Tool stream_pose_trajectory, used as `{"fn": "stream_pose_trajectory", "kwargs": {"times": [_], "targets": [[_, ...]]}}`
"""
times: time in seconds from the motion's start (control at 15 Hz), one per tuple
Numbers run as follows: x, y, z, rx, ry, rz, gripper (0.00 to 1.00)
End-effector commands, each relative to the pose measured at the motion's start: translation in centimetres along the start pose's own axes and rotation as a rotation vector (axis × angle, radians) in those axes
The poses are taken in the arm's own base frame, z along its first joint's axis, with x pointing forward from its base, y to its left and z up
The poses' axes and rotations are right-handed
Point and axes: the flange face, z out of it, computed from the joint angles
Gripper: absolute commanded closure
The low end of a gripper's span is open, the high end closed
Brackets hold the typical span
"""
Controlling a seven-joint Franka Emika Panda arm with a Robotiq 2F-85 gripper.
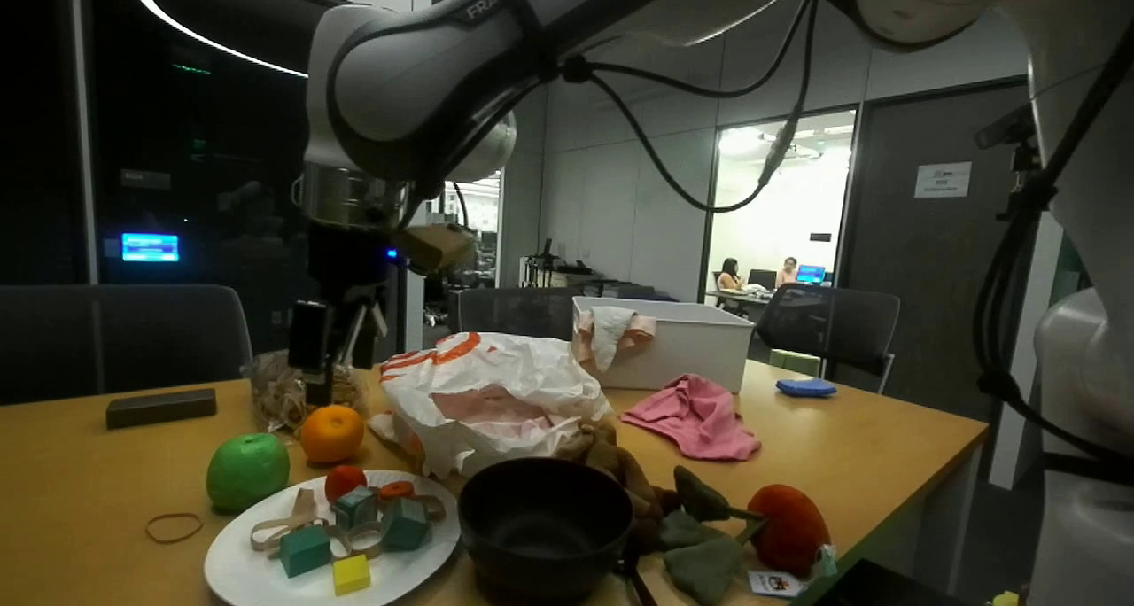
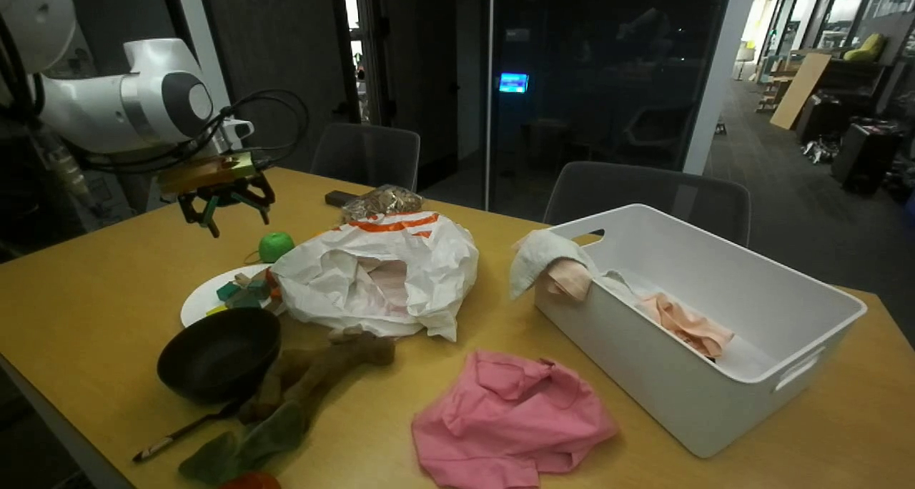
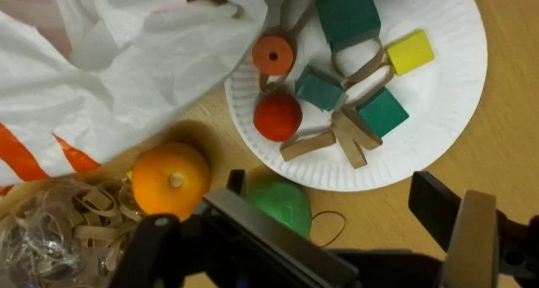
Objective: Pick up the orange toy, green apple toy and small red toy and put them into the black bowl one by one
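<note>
Claw (image 2: 240, 226) spread wide; plate (image 3: 448, 94) holds small red toy (image 3: 278, 117), 3 teal blocks (image 3: 382, 111); bin (image 2: 629, 364) holds cloth (image 2: 686, 321).

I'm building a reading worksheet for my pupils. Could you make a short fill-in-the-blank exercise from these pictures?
The red ball lies on the white ____.
The apple rests directly on the ____.
The colour of the bowl is ____.
The tool is ____, not shut.

Missing words: plate; table; black; open.
</note>
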Motion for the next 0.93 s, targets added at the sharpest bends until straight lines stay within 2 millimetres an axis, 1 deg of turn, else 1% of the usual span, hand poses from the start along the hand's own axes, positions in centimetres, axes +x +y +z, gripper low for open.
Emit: {"fn": "stream_pose_trajectory", "kwargs": {"times": [0.0, 0.07, 0.2, 0.47, 0.6, 0.73, 0.87], "targets": [[4.9, 0.6, 0.9, -0.009, 0.059, -0.022, 0.00], [5.8, 0.7, 1.3, -0.006, 0.071, -0.031, 0.00], [7.0, 0.7, 3.1, 0.016, 0.075, -0.036, 0.00], [8.6, -0.6, 7.2, 0.043, 0.063, -0.085, 0.00], [9.3, -1.1, 8.8, 0.050, 0.066, -0.122, 0.00], [10.0, -1.3, 10.0, 0.016, 0.074, -0.190, 0.00], [10.6, -1.1, 10.5, -0.038, 0.095, -0.265, 0.00]]}}
